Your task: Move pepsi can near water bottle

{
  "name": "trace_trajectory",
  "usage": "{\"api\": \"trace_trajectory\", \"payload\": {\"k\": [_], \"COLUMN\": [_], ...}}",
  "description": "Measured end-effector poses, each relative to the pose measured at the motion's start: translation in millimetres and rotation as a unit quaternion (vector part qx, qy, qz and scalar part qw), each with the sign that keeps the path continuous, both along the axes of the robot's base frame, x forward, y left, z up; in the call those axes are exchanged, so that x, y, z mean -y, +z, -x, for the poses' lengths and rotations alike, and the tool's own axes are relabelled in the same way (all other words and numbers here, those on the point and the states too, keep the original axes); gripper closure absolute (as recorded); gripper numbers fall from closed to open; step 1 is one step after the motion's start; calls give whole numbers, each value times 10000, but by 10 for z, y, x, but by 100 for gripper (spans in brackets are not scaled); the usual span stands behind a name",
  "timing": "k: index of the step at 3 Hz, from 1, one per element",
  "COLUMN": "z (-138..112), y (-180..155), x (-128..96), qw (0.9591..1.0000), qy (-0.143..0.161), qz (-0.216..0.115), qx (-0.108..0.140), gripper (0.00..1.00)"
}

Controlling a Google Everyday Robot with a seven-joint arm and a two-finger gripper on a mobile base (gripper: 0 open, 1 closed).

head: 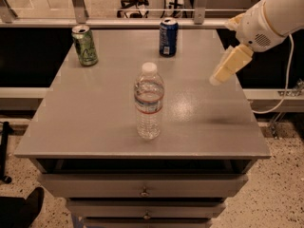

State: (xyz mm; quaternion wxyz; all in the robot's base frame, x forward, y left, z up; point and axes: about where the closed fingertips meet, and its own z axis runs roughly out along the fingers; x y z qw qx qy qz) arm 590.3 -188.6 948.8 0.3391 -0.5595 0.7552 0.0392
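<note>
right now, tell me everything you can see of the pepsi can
The pepsi can is dark blue aluminium with white lettering and a silver top. It stands upright near the far edge of the grey table, touching nothing else, behind the water bottle. The end effector hovers above the table's right side, clear of the can.
</note>
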Motion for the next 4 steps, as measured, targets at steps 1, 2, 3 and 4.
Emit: {"api": "trace_trajectory", "payload": {"k": [1,2,3,4], "z": [-480,-480,-626,-1080], "y": [-109,-109,-188,-370], "x": [-176,-176,-236,-328], "qw": [9977,9977,9957,9858], "qy": [-18,-18,-108,-398], "qz": [-659,-659,-882,-1547], "qx": [158,158,263,518], "gripper": [0,0,0,0]}}
